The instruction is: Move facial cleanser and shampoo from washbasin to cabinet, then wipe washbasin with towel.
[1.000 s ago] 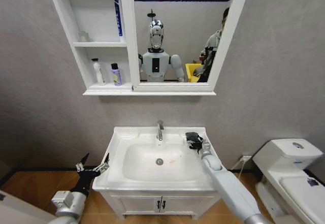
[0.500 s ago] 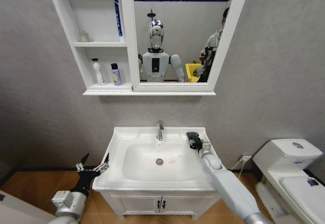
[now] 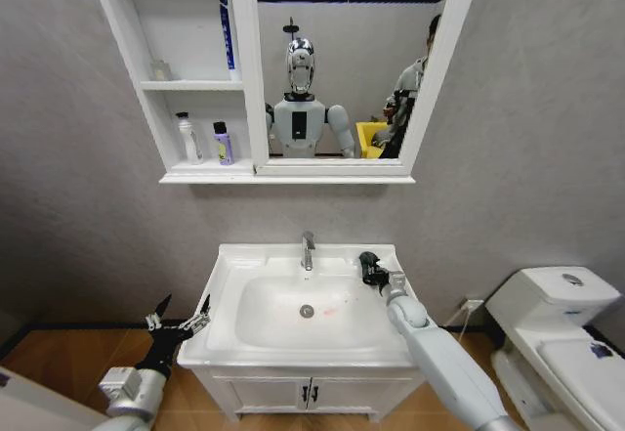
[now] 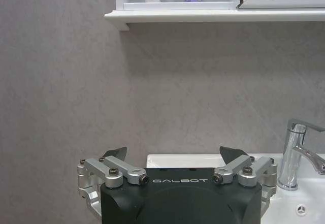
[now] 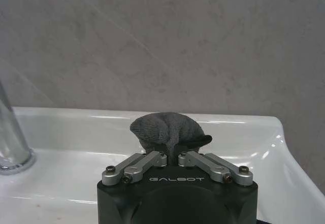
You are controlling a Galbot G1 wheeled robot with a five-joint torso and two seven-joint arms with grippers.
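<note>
At basin (image 3: 227,306) back-right corner, right of tap (image 3: 308,250): right hand (image 3: 370,268) clamped on towel (image 5: 167,129), thin pinch, wad bunched above rim. Could slip out on first drag. Left hand (image 3: 180,321) spread wide, idle off front-left corner.
</note>
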